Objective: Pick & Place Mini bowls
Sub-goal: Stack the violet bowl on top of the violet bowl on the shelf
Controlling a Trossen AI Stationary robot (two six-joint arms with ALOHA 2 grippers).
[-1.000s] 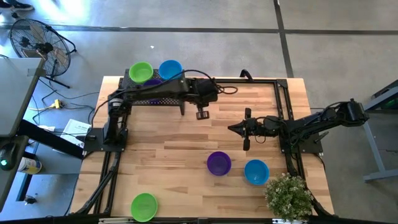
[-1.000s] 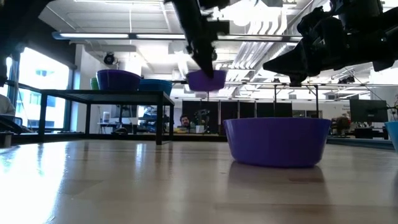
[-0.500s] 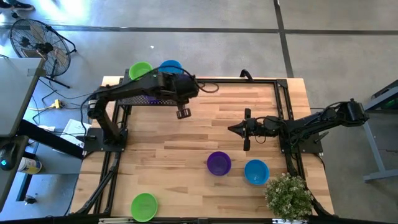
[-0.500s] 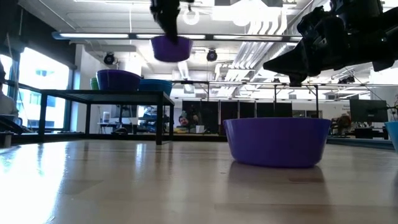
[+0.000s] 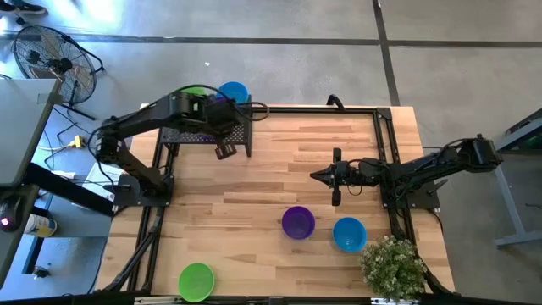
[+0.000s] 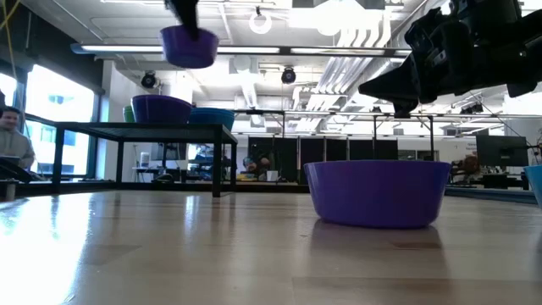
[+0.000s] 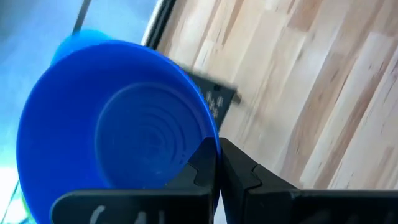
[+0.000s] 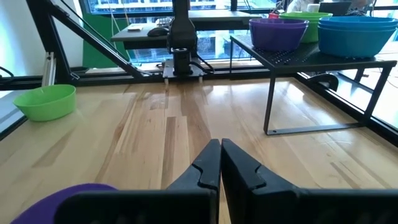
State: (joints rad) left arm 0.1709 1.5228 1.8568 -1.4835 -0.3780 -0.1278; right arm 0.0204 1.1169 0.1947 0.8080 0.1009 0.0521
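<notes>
My left gripper [image 5: 224,152] is shut on a purple mini bowl [image 6: 189,47], high above the right part of the black mesh rack [image 5: 203,134]; the left wrist view shows the bowl's inside [image 7: 124,137]. On the rack stand a green bowl [image 5: 193,89], a blue bowl [image 5: 233,91] and a purple bowl [image 6: 159,108]. A purple bowl [image 5: 298,222], a blue bowl [image 5: 349,234] and a green bowl [image 5: 196,281] rest on their bases on the table. My right gripper [image 5: 334,178] is shut and hovers over the table's right half, touching nothing. My left gripper pinches the purple bowl at its rim [image 7: 210,138], with the wall between the two fingers, one inside and one outside. The fingers come from above. The bowl is lifted clear and hangs upright below them, its opening facing up.
A potted plant [image 5: 394,267] stands at the table's near right corner. Black frame rails [image 5: 385,144] run along the table's edges. Bare wood [image 5: 254,182] lies between the rack and the three table bowls. A person [image 6: 10,135] sits in the room beyond.
My left gripper has carried the purple bowl up and toward the table's left and far edge, from over the middle of the table to a spot over the rack's right part. The bowl has stayed upright in the hold. My right arm has kept still.
</notes>
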